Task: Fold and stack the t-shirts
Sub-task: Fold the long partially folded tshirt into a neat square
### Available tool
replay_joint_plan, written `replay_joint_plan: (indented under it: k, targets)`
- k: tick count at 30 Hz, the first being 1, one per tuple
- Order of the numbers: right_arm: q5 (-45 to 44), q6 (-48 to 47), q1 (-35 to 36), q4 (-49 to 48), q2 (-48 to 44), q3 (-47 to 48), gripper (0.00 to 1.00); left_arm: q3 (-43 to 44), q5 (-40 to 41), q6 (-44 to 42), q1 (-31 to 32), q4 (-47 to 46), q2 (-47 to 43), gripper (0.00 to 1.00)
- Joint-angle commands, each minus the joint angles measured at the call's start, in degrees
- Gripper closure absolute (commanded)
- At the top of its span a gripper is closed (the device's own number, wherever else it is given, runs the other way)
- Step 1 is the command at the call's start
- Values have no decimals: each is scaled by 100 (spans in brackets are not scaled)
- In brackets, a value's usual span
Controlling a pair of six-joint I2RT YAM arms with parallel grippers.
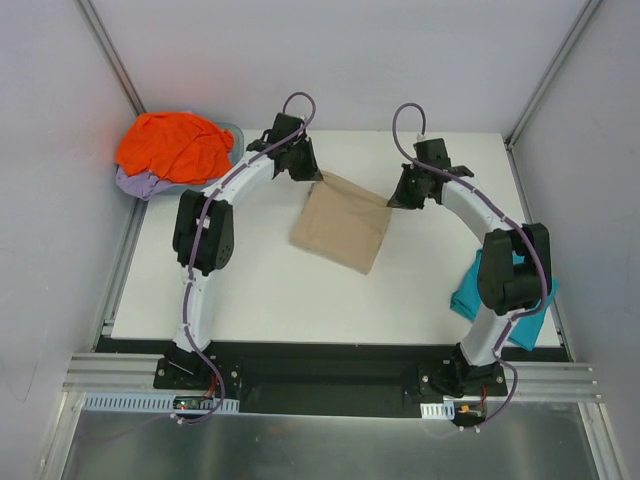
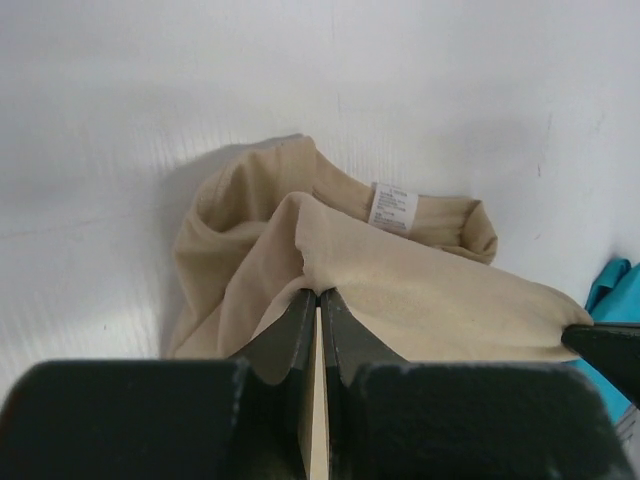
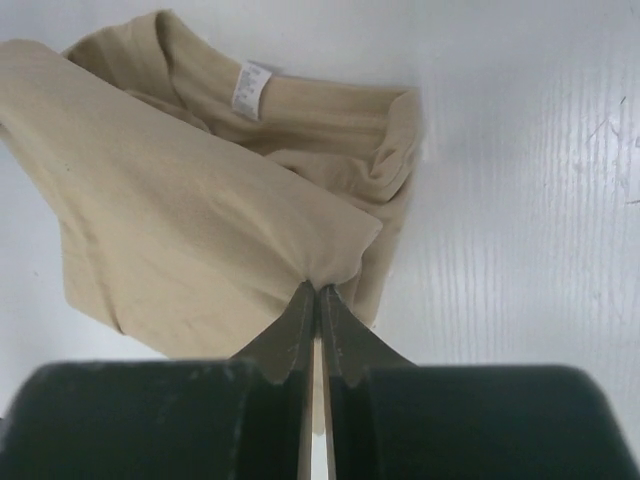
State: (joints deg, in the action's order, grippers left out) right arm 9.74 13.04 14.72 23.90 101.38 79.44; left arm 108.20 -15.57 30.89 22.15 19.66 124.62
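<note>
From above: tan t-shirt (image 1: 340, 232) lies between left pincer (image 1: 316, 180) and right pincer (image 1: 396, 200). Left wrist: jaws clamped on its cloth edge. Right wrist: jaws pinching a corner. Best to move both corners level, keeping the fold square.

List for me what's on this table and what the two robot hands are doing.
Tan shirt: folded, mid-table, pinched at two far corners
Left hand: shut on one corner of it
Right hand: shut on the other corner
Orange shirt: heaped over the basin, far left
Lavender shirt: under the orange one
Teal shirt: right table edge, partly behind the right arm
</note>
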Motion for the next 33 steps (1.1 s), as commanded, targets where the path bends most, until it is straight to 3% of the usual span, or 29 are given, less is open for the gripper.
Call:
replay_joint_plan:
  k: [1, 4, 5, 7, 8, 9, 10, 12, 13, 20, 23, 33]
  targets:
    - [63, 23, -162, 53, 513, 527, 94, 684, 19, -119, -27, -33, 562, 96]
    - [177, -20, -259, 176, 961, 1027, 77, 1000, -16, -92, -27, 29, 852, 84]
    - [125, -90, -268, 368, 1067, 1186, 65, 1105, -16, -92, -27, 46, 888, 79]
    - [90, -239, -277, 702, 1304, 1555, 51, 1159, 1, -119, -27, 108, 819, 51]
    - [107, -362, -285, 956, 1322, 1775, 35, 1133, 36, -127, -27, 117, 749, 37]
    - [133, -389, -277, 1011, 1270, 1812, 31, 1098, 45, -128, -27, 152, 679, 24]
    - [151, -407, -277, 1037, 1200, 1795, 28, 1063, 37, -128, -27, 152, 469, 18]
    - [178, -407, -268, 1038, 849, 1576, 6, 791, -59, -84, -9, 152, 213, 7]
    - [230, -399, -251, 985, 726, 1462, 3, 677, -129, -66, 0, 152, -66, 1]
    - [967, -249, 162, 345, -618, -6, 4, -1008, -411, 83, 307, 108, -1386, 1]
    - [1512, 22, 452, -156, -760, -516, 3, -1580, -586, 118, 562, -49, -1642, 1]
    - [1575, 507, 866, -509, 311, -535, 3, -3699, -930, 716, 738, -1103, -1730, 1]
